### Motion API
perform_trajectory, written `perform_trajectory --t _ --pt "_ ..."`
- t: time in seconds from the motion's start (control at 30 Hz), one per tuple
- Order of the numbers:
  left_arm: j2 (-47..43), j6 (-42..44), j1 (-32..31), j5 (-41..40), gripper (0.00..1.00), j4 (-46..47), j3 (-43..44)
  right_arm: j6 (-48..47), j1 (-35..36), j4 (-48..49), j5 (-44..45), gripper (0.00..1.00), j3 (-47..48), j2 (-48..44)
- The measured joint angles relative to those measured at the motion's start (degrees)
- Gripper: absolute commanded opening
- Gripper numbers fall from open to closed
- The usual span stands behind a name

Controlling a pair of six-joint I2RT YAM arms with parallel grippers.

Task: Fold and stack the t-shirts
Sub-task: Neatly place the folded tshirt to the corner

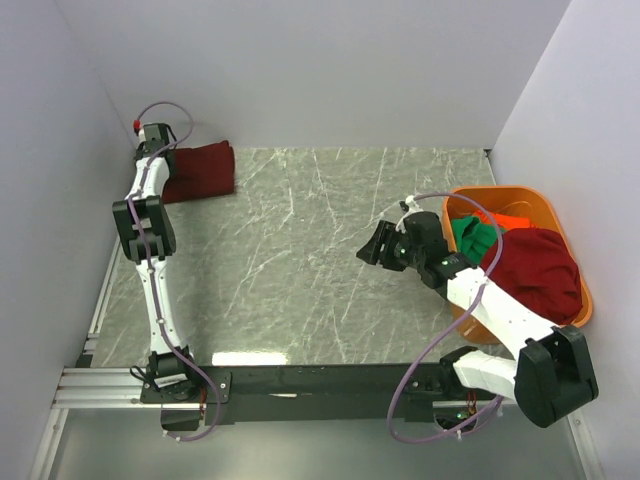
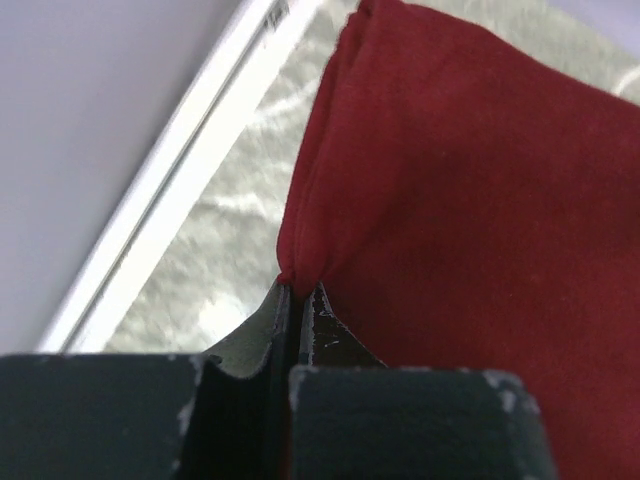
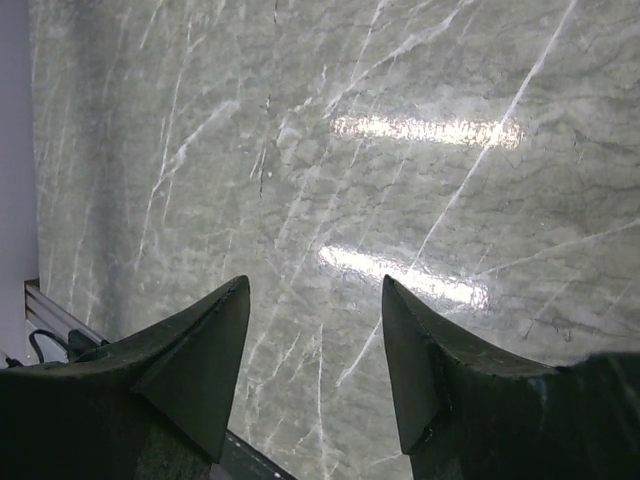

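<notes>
One folded maroon t-shirt (image 2: 480, 200) is pinched in my left end effector (image 2: 297, 290), while my right end effector (image 3: 315, 290), partly open, has the heaped t-shirts (image 1: 540, 272) in the basket (image 1: 500, 192) just behind it.

maroon t-shirts (image 1: 200, 172) (image 1: 540, 275) 2 | green t-shirt (image 1: 472, 237) 1 | orange-red t-shirt (image 1: 512, 219) 1 | basket (image 1: 500, 192) 1

marble table (image 1: 300, 260) carries folded maroon shirt (image 1: 205, 170), orange basket (image 1: 470, 195).

Bright, even overhead light; shadows are soft. Glare streaks mark the table (image 3: 430, 130) just ahead of the right hand (image 3: 313, 285). The maroon t-shirt (image 2: 470, 200) at the left hand (image 2: 300, 292) is sharp; the rail (image 2: 170, 200) beside it is blurred.
</notes>
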Motion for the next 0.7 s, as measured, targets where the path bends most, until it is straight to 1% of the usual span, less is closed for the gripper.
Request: perform_trajectory --t 0.03,0.17,0.3,0.6,0.7 --pt "0.35 0.28 0.33 0.39 0.04 0.37 0.66 0.00 0.00 0.04 -0.02 0.62 -0.26 0.00" --pt "0.96 1.99 0.66 1.49 0.04 1.51 1.25 -0.02 0.00 0.17 -0.04 0.62 -0.48 0.44" --pt "1.46 3.28 0.96 2.23 0.09 1.95 2.25 -0.02 0.00 0.52 -0.09 0.62 -0.48 1.73" --pt "2.47 5.42 2.21 3.41 0.12 5.05 3.54 0.00 0.00 1.27 -0.17 0.62 -0.48 4.24" --pt "2.69 6.08 2.51 3.65 0.17 6.12 3.56 -0.02 0.11 1.36 -0.15 0.62 -0.37 4.83"
